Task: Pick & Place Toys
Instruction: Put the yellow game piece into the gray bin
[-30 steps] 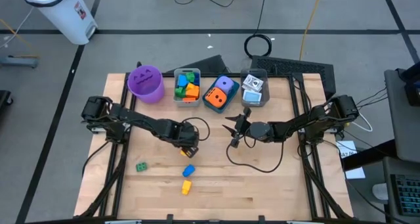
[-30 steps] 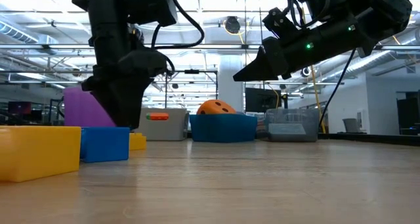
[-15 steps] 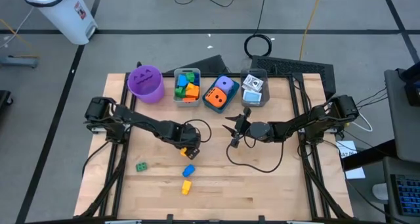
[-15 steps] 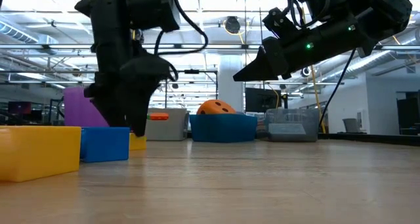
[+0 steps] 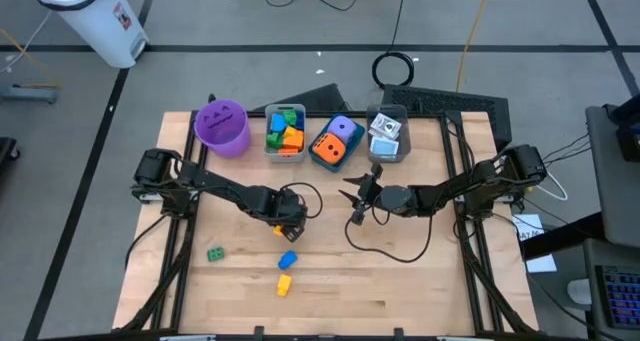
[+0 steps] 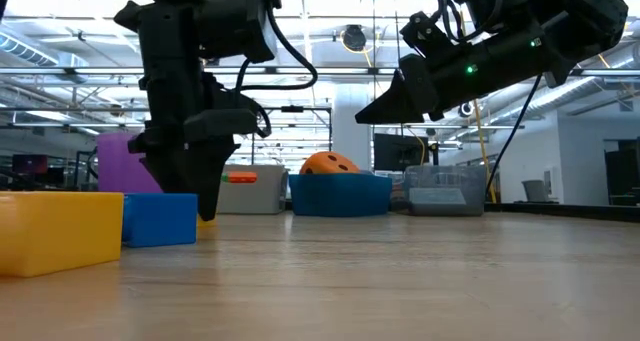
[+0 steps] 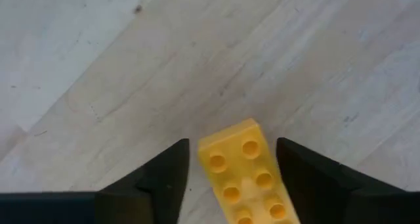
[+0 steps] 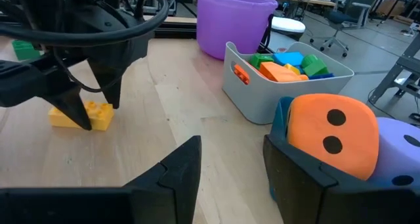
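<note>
Left gripper (image 7: 230, 178) straddles a yellow brick (image 7: 244, 175) on the table (image 5: 420, 281).

Nearest the front edge lie a second yellow brick (image 5: 283, 284), a blue brick (image 5: 288, 260) and, off to the left, a green brick (image 5: 216, 253). Mid-table, the left gripper's fingers (image 7: 161, 178) stand spread on either side of the straddled brick, not pinching it. The right gripper (image 5: 355, 193) hangs above the middle, fingers apart, empty. At the far edge stand a purple cup (image 5: 221, 125), a grey bin (image 5: 285, 131) of bricks, a blue bin (image 5: 335, 143) with two dice, and a clear bin (image 5: 386, 135) with cubes.
</note>
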Tool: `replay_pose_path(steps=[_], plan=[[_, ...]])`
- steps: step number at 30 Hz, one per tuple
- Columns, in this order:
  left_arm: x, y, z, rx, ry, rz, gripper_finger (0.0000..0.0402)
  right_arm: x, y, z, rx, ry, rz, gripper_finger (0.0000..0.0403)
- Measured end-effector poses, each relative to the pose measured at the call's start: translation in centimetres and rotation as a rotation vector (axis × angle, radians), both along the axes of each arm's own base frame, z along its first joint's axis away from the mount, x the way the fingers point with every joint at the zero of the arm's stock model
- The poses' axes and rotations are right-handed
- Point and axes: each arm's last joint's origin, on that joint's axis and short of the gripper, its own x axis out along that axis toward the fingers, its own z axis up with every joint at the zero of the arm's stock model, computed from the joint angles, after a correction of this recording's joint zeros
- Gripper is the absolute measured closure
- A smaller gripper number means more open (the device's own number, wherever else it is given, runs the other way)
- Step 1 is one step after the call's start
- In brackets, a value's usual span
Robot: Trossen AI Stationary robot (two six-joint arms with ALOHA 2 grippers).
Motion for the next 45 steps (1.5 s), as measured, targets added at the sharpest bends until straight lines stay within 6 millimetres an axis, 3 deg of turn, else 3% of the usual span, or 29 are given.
replay_pose_path(steps=[8, 13, 19, 25, 30, 35, 41, 45], plan=[[0.0, 0.0, 0.0, 0.008, -0.002, 0.003, 0.0269, 0.0, 0.0, 0.0, 0.0, 0.001, 0.0, 0.0247], [0.0, 0.0, 0.1, 0.017, -0.002, -0.016, 0.0271, 0.0, 0.0, 0.0, 0.0, 0.0, 0.0, 0.0247], [-0.1, 0.8, 0.0, 0.083, 0.015, -0.011, 0.0244, 0.0, 0.0, 0.0, 0.0, 0.0, 0.0, 0.0247], [0.2, 2.4, 0.6, 0.097, 0.01, -0.018, 0.0269, 0.0, 0.0, 0.0, 0.0, 0.0, 0.0, 0.0248], [1.1, 4.3, 3.6, 0.153, -0.054, -0.046, 0.027, 0.0, 0.0, 0.0, 0.0, 0.0, 0.0, 0.0248], [1.2, 7.1, 9.0, 0.307, -0.069, -0.02, 0.0253, 0.0, 0.0, 0.0, 0.0, 0.0, 0.0, 0.0248], [2.0, 11.9, 14.7, 0.443, -0.19, 0.02, 0.0258, 0.0, 0.0, 0.0, 0.0, -0.003, 0.0, 0.0248], [1.3, 15.6, 16.1, 0.467, -0.205, 0.091, 0.0256, 0.0, 0.0, 0.0, 0.0, -0.002, 0.0, 0.0248]])
